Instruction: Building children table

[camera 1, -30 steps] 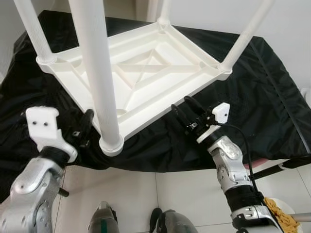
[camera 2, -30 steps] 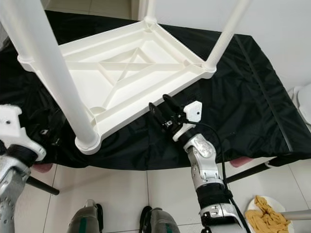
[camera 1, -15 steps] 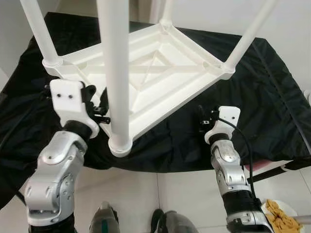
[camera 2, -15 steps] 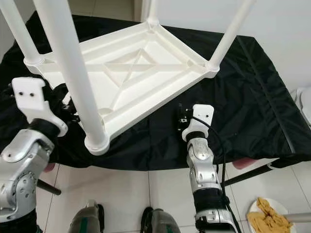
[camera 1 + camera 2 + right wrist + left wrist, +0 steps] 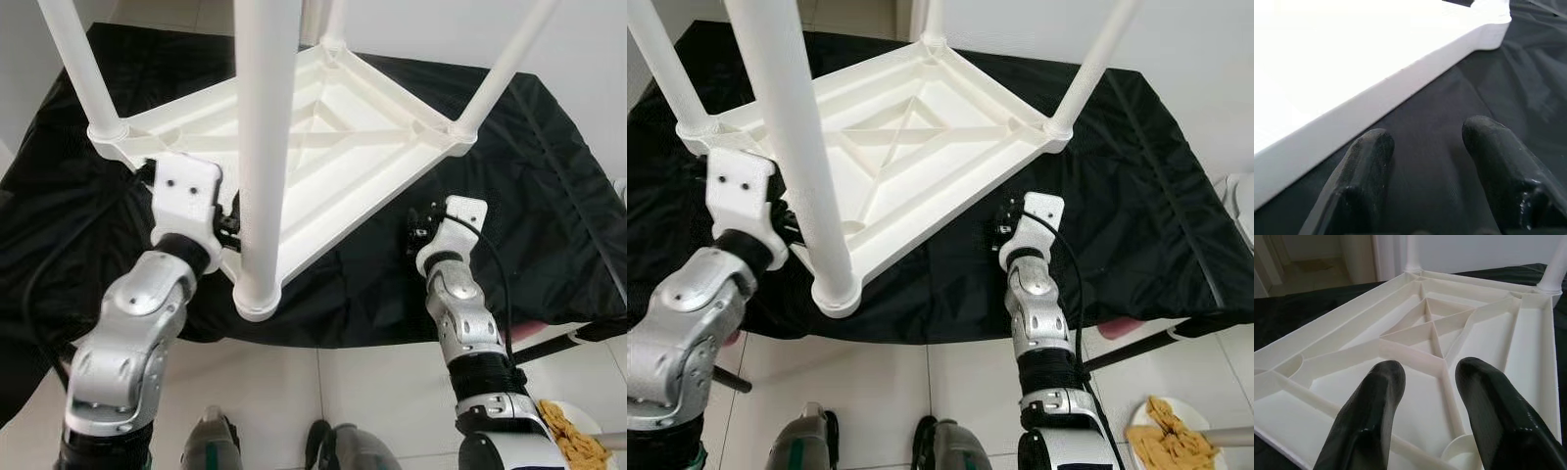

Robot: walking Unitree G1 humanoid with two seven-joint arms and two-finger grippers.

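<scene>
The white plastic children's table lies upside down on a black cloth, with its legs pointing up. The near leg stands in its corner socket. My left gripper is open; its fingers hover over the ribbed underside just inside the near-left rim, beside that leg. The near leg hides those fingers in the eye views. My right gripper is open above the cloth, close to the table's near-right edge and apart from it, holding nothing.
The cloth-covered surface ends at a front edge above a tiled floor. A black rod juts out at the lower right. A plate with a yellow cloth lies on the floor. My feet stand below.
My left arm has risen and swung right, bringing its gripper over the table's near-left rim. My right gripper has drawn back a little from the near-right edge and turned its wrist.
</scene>
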